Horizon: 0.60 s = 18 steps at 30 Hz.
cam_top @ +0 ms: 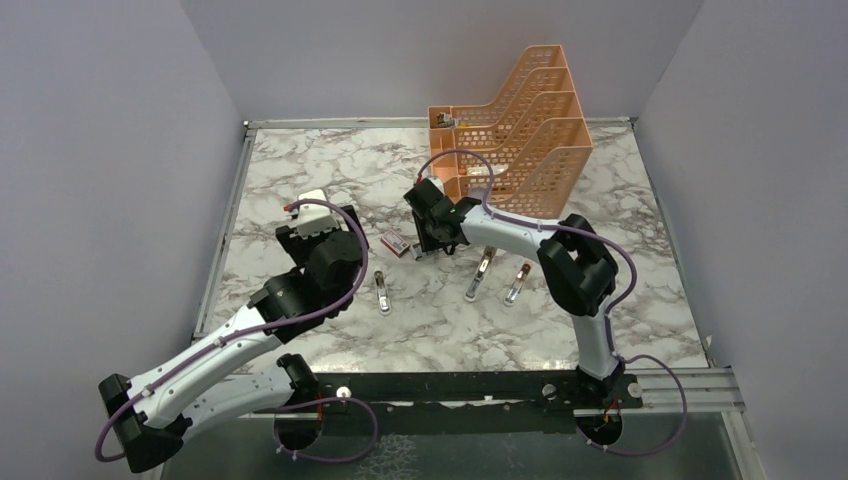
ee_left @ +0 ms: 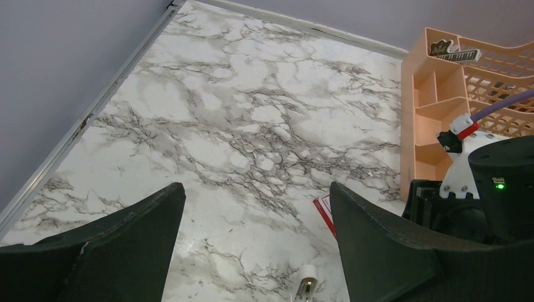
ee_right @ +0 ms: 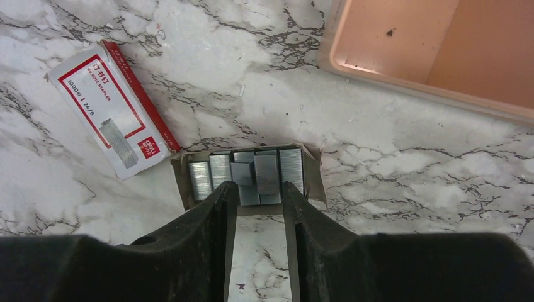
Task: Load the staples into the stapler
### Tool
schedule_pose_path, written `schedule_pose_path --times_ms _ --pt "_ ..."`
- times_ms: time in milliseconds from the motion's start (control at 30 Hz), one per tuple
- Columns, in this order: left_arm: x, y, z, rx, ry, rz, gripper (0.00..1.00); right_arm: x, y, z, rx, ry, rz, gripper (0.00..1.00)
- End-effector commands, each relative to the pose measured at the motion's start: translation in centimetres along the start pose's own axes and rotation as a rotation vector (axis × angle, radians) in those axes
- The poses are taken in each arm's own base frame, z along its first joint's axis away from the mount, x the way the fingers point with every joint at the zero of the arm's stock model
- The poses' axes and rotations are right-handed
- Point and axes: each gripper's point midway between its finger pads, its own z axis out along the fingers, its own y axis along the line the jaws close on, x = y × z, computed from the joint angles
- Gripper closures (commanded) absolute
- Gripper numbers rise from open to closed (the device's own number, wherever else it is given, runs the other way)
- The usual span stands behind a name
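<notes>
The staples (ee_right: 252, 171) are several short grey metal strips lying in a shallow grey tray (ee_right: 182, 182) on the marble. Beside the tray lies their flat red box with a white label (ee_right: 113, 107), also visible in the top view as the red box (cam_top: 396, 241). My right gripper (ee_right: 259, 189) hangs low over the tray's near edge, open by a narrow gap, its tips either side of the middle strips and holding nothing. A slim silver stapler (cam_top: 382, 292) lies near my left gripper (ee_left: 255, 195), which is wide open and empty above bare marble.
Two more slim metal stapler-like pieces (cam_top: 482, 275) (cam_top: 517, 283) lie right of centre. An orange mesh desk organiser (cam_top: 520, 130) stands at the back, close behind the right gripper. Grey walls enclose the table (cam_top: 330, 170) on three sides.
</notes>
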Motion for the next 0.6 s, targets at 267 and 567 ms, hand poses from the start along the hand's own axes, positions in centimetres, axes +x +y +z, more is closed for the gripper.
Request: schedule_pose_path --times_ms 267,567 --pt "0.3 -0.1 0.1 0.01 0.001 -0.011 0.14 0.2 -0.5 0.6 0.028 0.018 -0.048 0.68" --pt "0.3 -0.1 0.1 0.01 0.003 -0.003 0.15 0.7 -0.3 1.2 0.018 0.036 -0.057 0.68"
